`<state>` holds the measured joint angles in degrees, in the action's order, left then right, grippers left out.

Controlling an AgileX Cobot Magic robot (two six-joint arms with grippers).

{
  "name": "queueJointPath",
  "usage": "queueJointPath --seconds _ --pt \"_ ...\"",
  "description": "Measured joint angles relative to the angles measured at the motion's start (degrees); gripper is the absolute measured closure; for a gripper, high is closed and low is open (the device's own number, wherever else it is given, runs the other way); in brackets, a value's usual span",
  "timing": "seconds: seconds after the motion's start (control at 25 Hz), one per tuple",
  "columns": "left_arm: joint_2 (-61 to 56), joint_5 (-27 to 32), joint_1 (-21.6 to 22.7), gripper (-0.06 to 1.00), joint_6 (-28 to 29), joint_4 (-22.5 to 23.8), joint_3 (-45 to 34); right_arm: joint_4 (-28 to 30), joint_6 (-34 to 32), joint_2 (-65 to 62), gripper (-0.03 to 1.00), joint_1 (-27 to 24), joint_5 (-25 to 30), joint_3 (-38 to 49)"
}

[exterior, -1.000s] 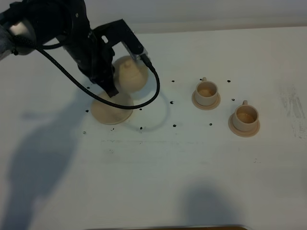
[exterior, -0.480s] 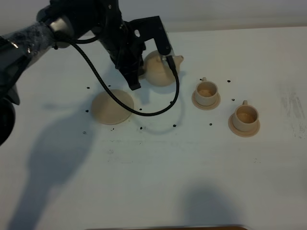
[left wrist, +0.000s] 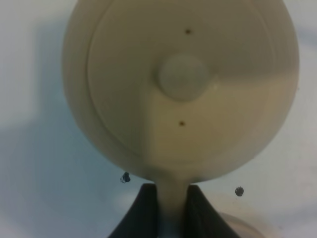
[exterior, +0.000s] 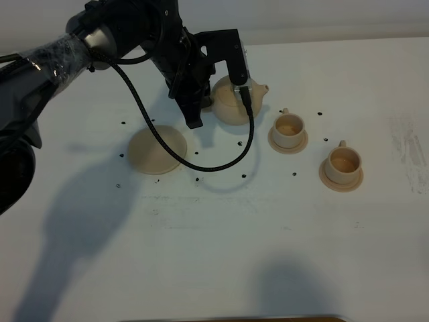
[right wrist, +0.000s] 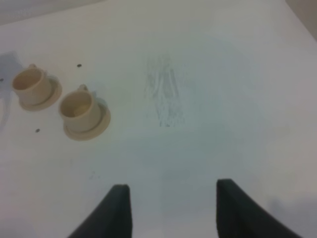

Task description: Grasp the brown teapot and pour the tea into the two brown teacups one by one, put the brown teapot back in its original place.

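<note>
Brown teapot (exterior: pixel 228 111) just right of its bare flat saucer (exterior: pixel 157 149), toward the table's (exterior: pixel 268 235) far edge, apparently lifted, thin loop handle pinched between the pressed-together fingers of the left gripper (left wrist: pixel 170 210). Could swivel in so narrow a pinch when tipped; knobbed lid, if loose, could slide off; short spout could dribble past first teacup (exterior: pixel 289 126) or second teacup (exterior: pixel 343 162). Squat, round, matte pale-tan ceramic; cups small, cylindrical, on round saucers. Right gripper (right wrist: pixel 168 208) spread, empty, beyond the cups.
</note>
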<state>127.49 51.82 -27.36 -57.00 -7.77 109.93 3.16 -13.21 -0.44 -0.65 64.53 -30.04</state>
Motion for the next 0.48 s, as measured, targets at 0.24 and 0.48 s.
queueJointPath --seconds 0.24,0.48 --pt "0.0 -2.1 -0.2 0.86 0.0 0.2 0.1 0.0 0.0 0.0 0.56 0.0 0.0 0.0" --pt "0.0 -3.0 -0.5 0.86 -0.1 0.2 0.3 0.0 0.0 0.0 0.56 0.0 0.0 0.0"
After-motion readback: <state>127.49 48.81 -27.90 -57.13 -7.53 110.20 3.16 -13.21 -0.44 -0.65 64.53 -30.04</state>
